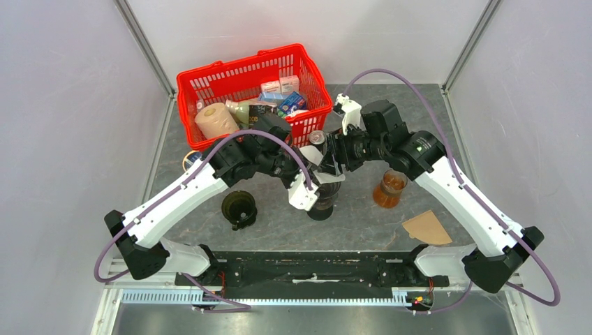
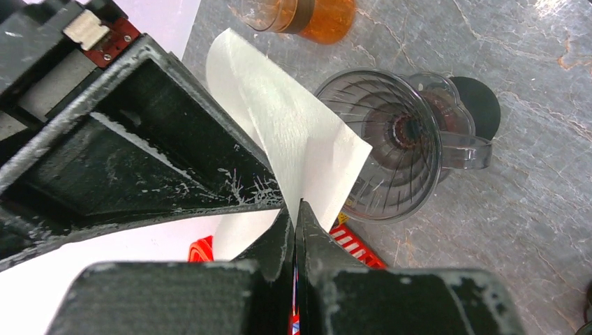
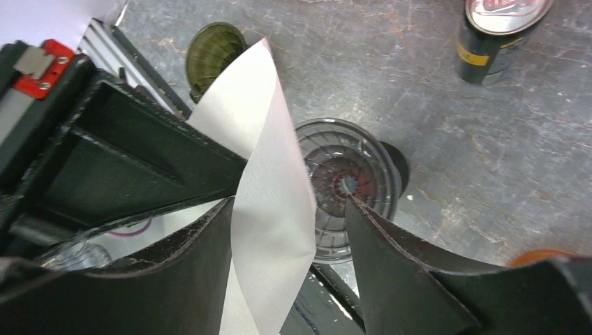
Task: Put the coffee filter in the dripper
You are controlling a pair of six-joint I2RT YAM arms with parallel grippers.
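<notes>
Left gripper (image 2: 298, 208) pinches the coffee filter (image 2: 293, 132) beside the dripper (image 2: 398, 132).

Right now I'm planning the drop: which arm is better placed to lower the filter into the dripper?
Left. The left gripper is shut on the white filter, right by the clear dripper. The right gripper only straddles the paper, jaws apart, not yet gripping it.

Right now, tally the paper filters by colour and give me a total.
White: 1, the white paper filter, pinched in the left claw.
Brown: 1, the brown paper filter, lying flat with nothing touching it.
Total: 2
</notes>
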